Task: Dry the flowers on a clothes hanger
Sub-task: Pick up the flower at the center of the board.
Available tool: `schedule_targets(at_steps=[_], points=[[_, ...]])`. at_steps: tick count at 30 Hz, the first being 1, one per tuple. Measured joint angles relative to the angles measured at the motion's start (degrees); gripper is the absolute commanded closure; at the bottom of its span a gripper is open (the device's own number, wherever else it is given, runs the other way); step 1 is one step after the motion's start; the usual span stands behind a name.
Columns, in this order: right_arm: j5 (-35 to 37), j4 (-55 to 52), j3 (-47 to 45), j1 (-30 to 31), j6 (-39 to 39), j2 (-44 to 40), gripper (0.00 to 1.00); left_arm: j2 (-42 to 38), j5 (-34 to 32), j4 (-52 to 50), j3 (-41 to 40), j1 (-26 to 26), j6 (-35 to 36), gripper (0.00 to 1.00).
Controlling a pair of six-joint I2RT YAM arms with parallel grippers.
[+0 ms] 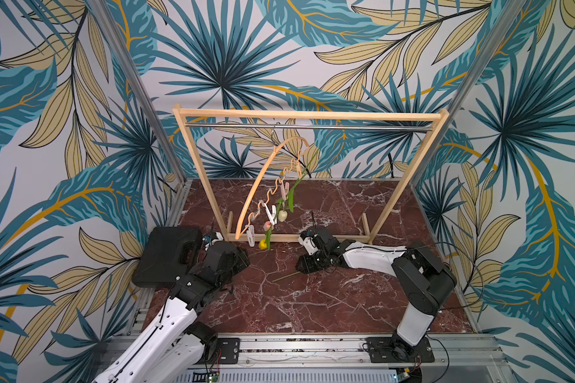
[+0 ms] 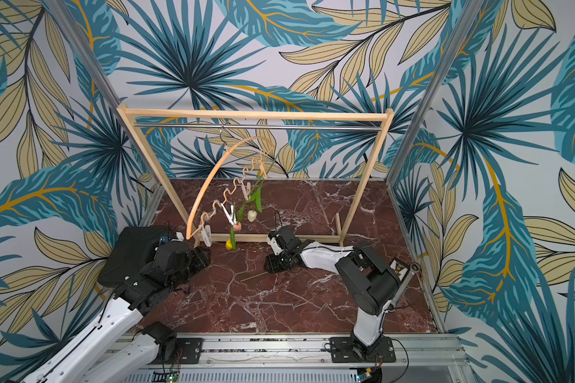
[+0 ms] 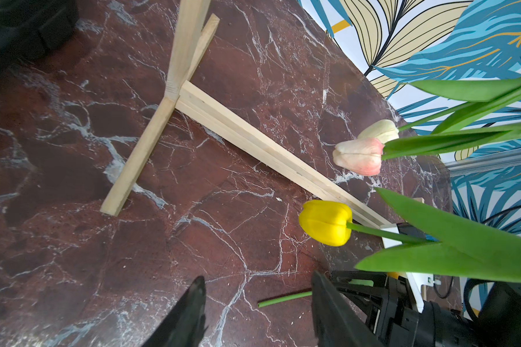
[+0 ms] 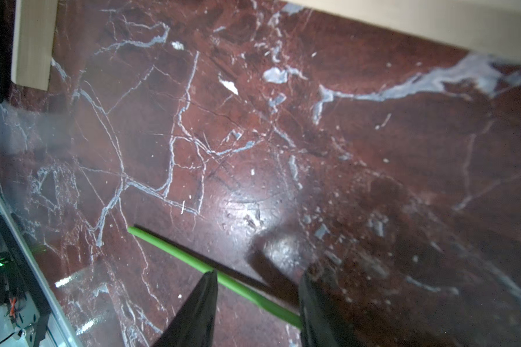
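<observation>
In both top views the right arm (image 1: 316,262) hides the lying tulip (image 1: 286,277) except its bare stem end. In the left wrist view the hanging tulips' leaves (image 3: 463,141) run off the picture's edge.

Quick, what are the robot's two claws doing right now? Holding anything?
Left gripper: open, holding nothing.
Right gripper: open over the green flower stem, not gripping it.

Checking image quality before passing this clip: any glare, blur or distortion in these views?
Right wrist view: soft overall, with a glare patch on the marble table near the green stem. Left wrist view: yellow tulip sharp. Both top views: evenly lit, the wooden rack splayed by the wide lens.
</observation>
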Motion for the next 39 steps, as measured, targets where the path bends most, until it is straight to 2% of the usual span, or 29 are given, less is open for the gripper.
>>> schedule_targets(at_steps=[11, 20, 24, 31, 39], points=[[6.7, -5.6, -0.3, 5.0, -2.7, -2.2, 0.5, 0.5, 0.7, 1.0, 0.0, 0.0, 1.0, 0.41], [12.5, -9.7, -2.1, 6.1, -1.0, -7.5, 0.57, -1.3, 0.6, 0.7, 0.0, 0.0, 1.0, 0.41], [12.4, -9.6, -3.9, 6.5, -0.8, -9.2, 0.58, -1.6, 0.0, 0.5, 0.0, 0.0, 1.0, 0.41], [9.6, -7.0, -6.2, 8.3, 0.3, -7.3, 0.63, -2.2, -2.0, -1.6, 0.0, 0.0, 0.9, 0.41], [6.1, -3.6, 2.2, 9.6, 1.7, 0.9, 0.64, -4.8, -3.6, -3.7, 0.0, 0.0, 0.9, 0.41]])
